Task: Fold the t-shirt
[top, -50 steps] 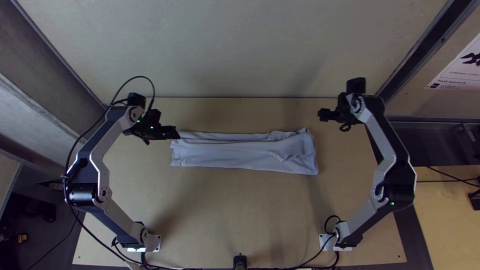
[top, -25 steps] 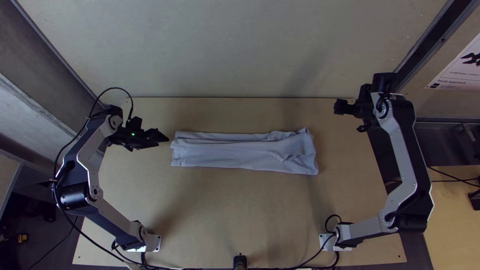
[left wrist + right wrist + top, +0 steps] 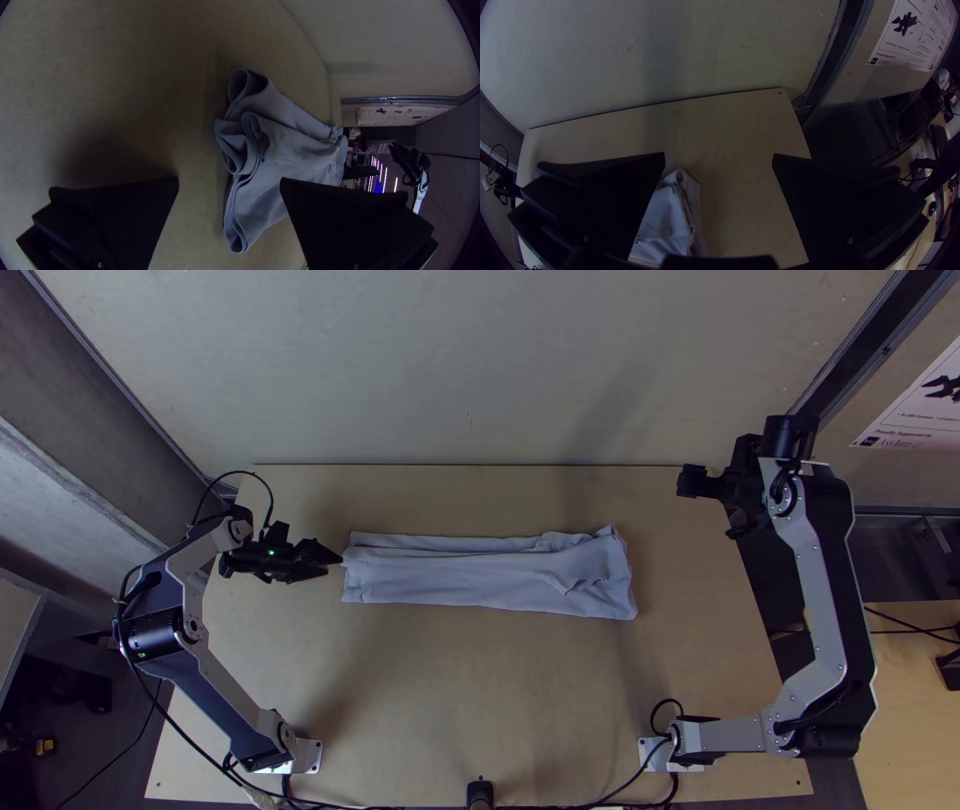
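The light grey-blue t-shirt (image 3: pixel 480 575) lies folded into a long flat strip across the table, slightly bunched at its right end. My left gripper (image 3: pixel 340 558) is at the strip's left end; in the left wrist view the left gripper (image 3: pixel 229 182) stands open, with rolled layers of the shirt (image 3: pixel 285 155) beyond its fingers. Up and right of the cloth, well apart from it, is my right gripper (image 3: pixel 685 482). The right wrist view has the right gripper (image 3: pixel 719 156) open with nothing held, and the shirt's end (image 3: pixel 667 220) partly behind one finger.
The light wooden table (image 3: pixel 480 700) extends on both sides of the cloth. A pale wall panel (image 3: pixel 480 360) rises behind its far edge. At the right stand a dark frame post (image 3: pixel 870 345) and a printed sheet (image 3: pixel 920 405). Cables run along the near edge.
My left gripper has drawn back left from over the shirt's upper left corner and shifted slightly down. The right arm has risen higher above the table. The shirt has stayed in place.
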### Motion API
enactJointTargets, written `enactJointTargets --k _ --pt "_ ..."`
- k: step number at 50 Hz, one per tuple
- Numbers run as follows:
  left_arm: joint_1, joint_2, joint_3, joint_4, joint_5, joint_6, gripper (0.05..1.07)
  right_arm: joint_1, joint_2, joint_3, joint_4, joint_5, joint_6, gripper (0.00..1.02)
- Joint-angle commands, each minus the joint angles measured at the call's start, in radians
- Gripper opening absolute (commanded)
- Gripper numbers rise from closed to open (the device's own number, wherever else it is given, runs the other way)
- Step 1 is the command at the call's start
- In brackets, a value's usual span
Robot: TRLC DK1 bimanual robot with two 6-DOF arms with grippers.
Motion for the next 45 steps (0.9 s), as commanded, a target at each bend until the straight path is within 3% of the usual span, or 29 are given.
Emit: enactJointTargets --k 1,11,22,31,45 --pt "-0.006 0.055 -0.017 0.007 0.012 0.019 1.03 -0.007 -0.027 -0.034 -0.007 -0.005 -0.007 0.98" --pt "-0.081 0.072 -0.03 0.041 0.023 -0.021 1.03 -0.001 -0.038 -0.062 -0.007 -0.005 -0.006 0.98" --pt "-0.227 0.049 -0.06 0.165 0.011 -0.189 1.03 0.023 -0.041 -0.082 -0.001 -0.005 -0.001 0.98" --pt "-0.383 0.042 -0.066 0.297 -0.138 -0.35 1.03 0.034 -0.053 -0.111 0.005 -0.005 0.016 0.98" --pt "-0.583 0.043 -0.052 0.306 -0.371 -0.406 1.03 0.031 -0.072 -0.148 0.008 -0.005 0.021 0.98"
